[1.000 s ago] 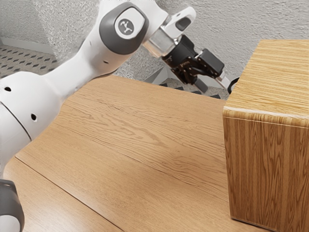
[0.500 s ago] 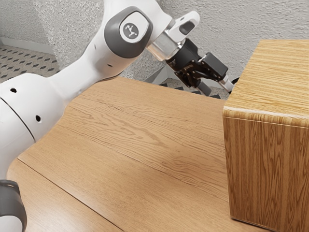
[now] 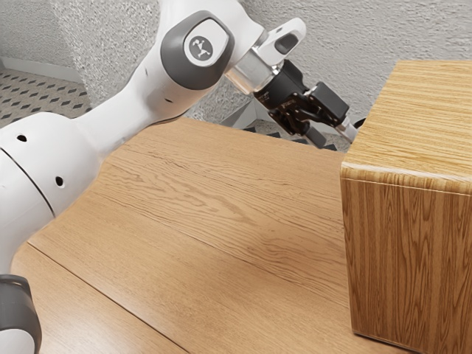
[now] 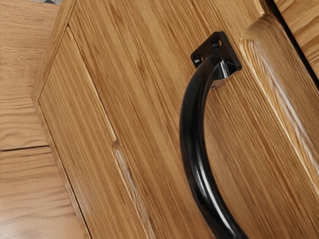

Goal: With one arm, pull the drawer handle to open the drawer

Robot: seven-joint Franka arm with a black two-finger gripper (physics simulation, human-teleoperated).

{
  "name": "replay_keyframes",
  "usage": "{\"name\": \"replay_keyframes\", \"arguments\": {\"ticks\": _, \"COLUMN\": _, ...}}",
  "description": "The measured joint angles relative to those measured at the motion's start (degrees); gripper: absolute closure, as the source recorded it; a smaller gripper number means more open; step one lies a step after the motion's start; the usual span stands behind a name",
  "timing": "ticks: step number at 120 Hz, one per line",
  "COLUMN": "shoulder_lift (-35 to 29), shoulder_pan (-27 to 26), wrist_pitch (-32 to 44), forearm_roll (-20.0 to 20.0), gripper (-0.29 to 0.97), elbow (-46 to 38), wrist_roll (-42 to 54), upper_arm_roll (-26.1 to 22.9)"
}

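Observation:
A wooden cabinet (image 3: 413, 221) stands on the table at the exterior view's right; its drawer face is turned away from that camera. My gripper (image 3: 332, 134) hangs beside the cabinet's far upper corner with its fingers apart, open, holding nothing. In the wrist view the wooden drawer front (image 4: 124, 99) lies close ahead. A curved black handle (image 4: 192, 139) is bolted to it by a square plate and runs down toward my hand. The drawer front sits flush with its frame.
The wooden table (image 3: 221, 221) stretches from the arm to the cabinet. A grey textured wall (image 3: 369, 29) rises behind. A strip of table (image 4: 20, 99) shows beside the drawer front in the wrist view.
My hand has moved toward the exterior view's right, closer to the cabinet's far corner. The fingers have stayed apart. The cabinet has not moved.

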Motion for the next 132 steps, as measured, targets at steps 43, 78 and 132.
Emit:
{"name": "replay_keyframes", "arguments": {"ticks": 43, "shoulder_lift": -0.1, "shoulder_pan": 0.3, "wrist_pitch": 0.2, "forearm_roll": 0.3, "gripper": 0.15, "elbow": 0.1, "wrist_roll": -0.1, "upper_arm_roll": 0.2}}
{"name": "replay_keyframes", "arguments": {"ticks": 78, "shoulder_lift": 1.9, "shoulder_pan": 0.3, "wrist_pitch": 1.5, "forearm_roll": -0.3, "gripper": 0.04, "elbow": 2.7, "wrist_roll": 0.2, "upper_arm_roll": 0.2}}
{"name": "replay_keyframes", "arguments": {"ticks": 132, "shoulder_lift": 4.2, "shoulder_pan": 0.1, "wrist_pitch": 3.9, "forearm_roll": -0.6, "gripper": 0.01, "elbow": 3.6, "wrist_roll": 0.4, "upper_arm_roll": 0.3}}
